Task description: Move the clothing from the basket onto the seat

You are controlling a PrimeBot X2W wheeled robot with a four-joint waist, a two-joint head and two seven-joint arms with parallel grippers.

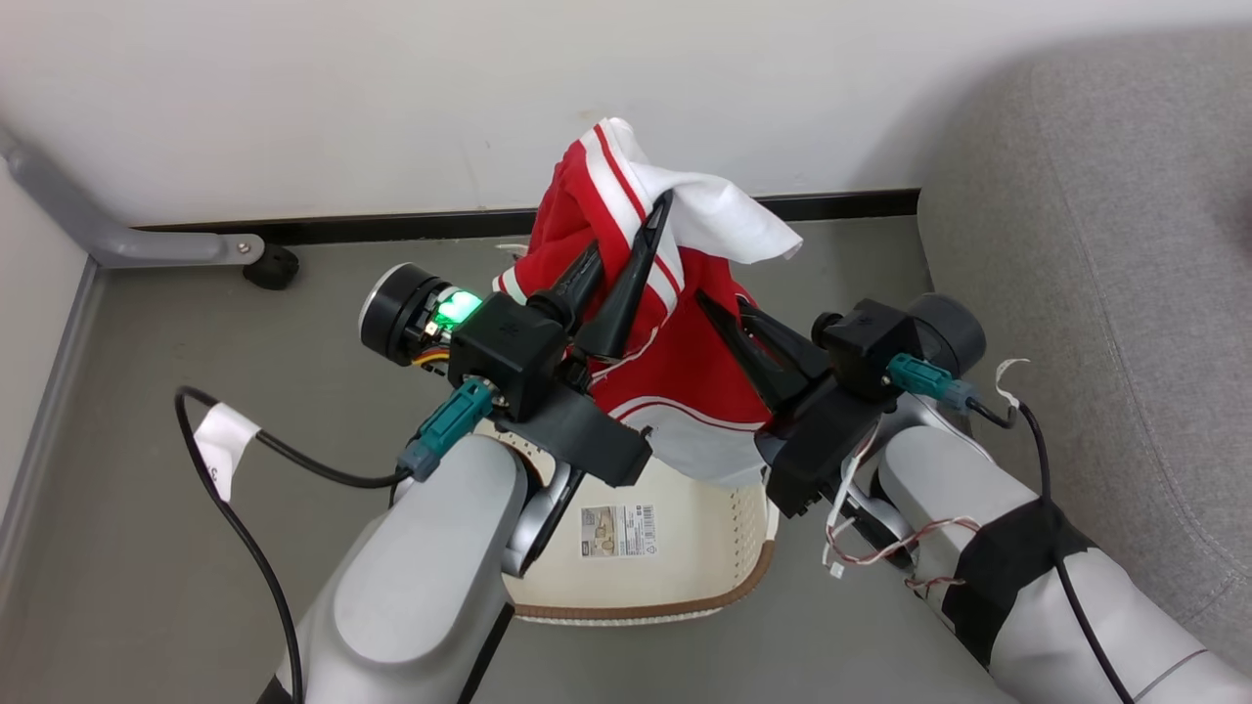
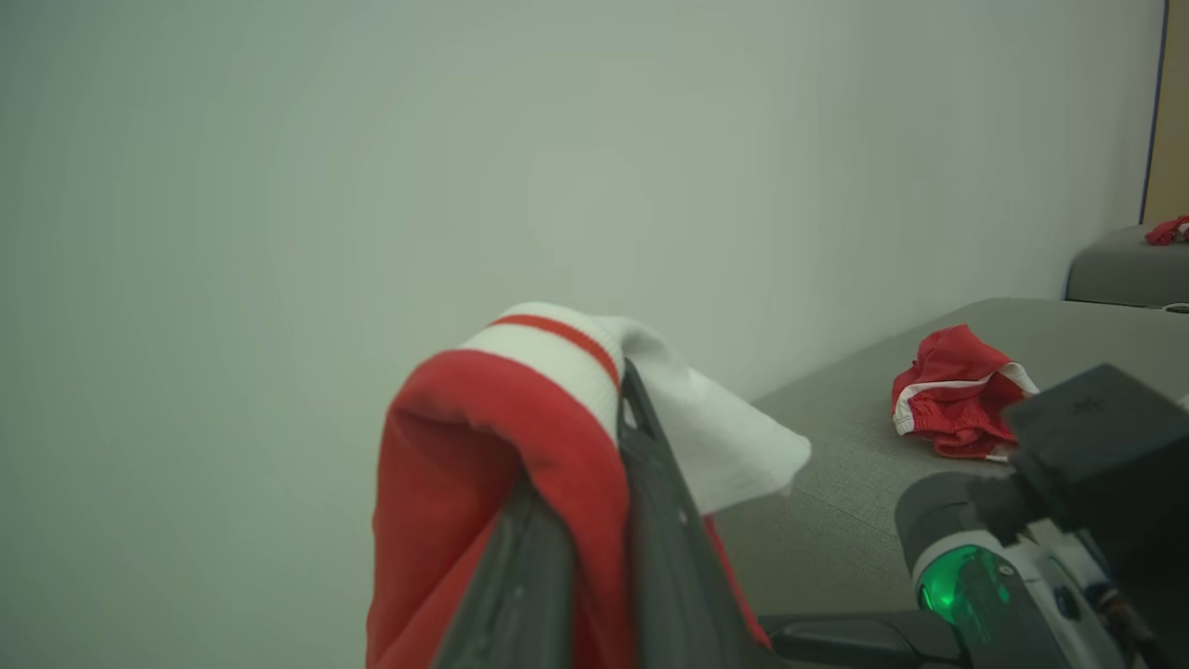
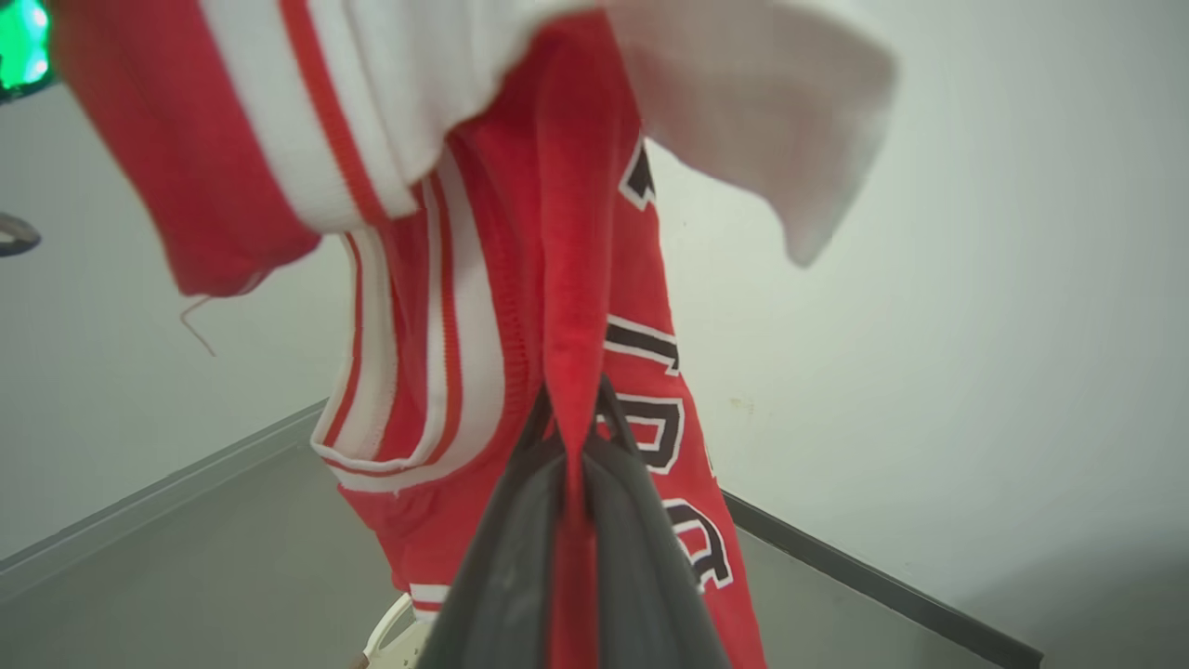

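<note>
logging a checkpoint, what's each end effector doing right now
left end effector: shut on the red garment
right end effector: shut on the same red garment

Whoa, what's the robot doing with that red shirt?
The robot is holding a red-and-white jersey up in the air above the white laundry basket. Its left gripper is shut on the striped trim near the top, and its right gripper is shut on the jersey lower down. The basket's bottom, with its barcode sticker, shows bare beneath. The grey seat is off to the right, and another red garment already lies on it.
</note>
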